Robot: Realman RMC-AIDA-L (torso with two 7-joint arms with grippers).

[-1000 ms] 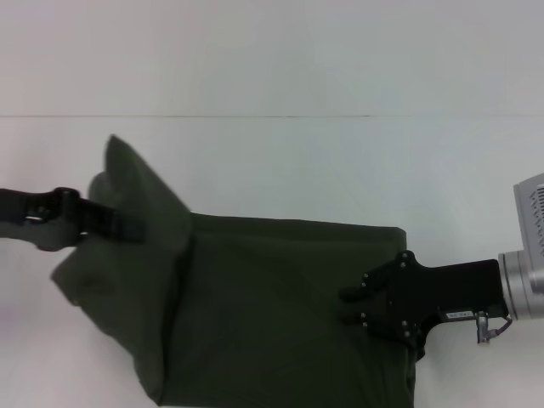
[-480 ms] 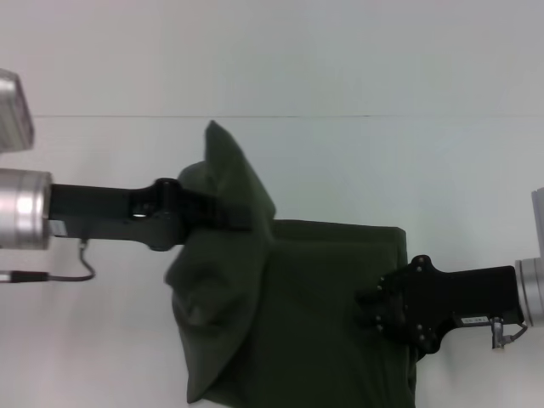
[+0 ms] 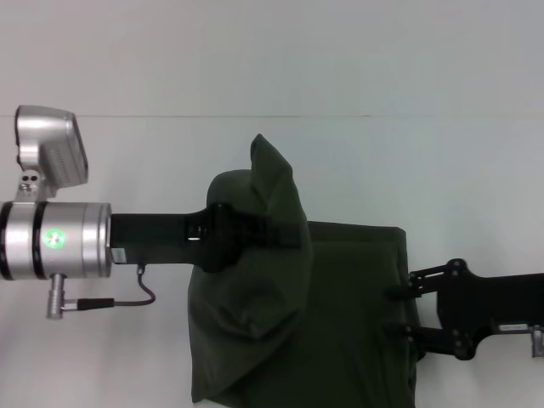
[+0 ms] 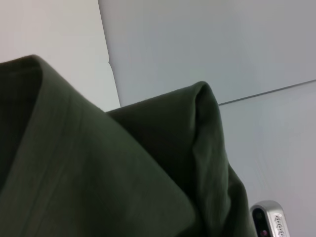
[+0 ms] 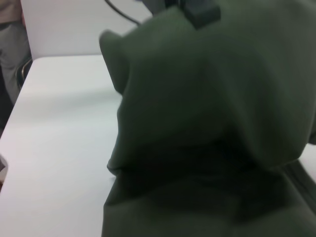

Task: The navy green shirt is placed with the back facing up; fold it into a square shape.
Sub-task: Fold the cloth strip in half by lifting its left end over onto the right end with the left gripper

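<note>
Since earlier, our left gripper (image 3: 285, 234), clamping the shirt (image 3: 340, 323), carries its side rightward to fold; right gripper (image 3: 398, 310) open, retreating.

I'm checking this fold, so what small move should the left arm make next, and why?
Probably carry on rightward, then lower. The left gripper holds a raised flap of the shirt above the flat part, short of the edge by the right gripper.
</note>
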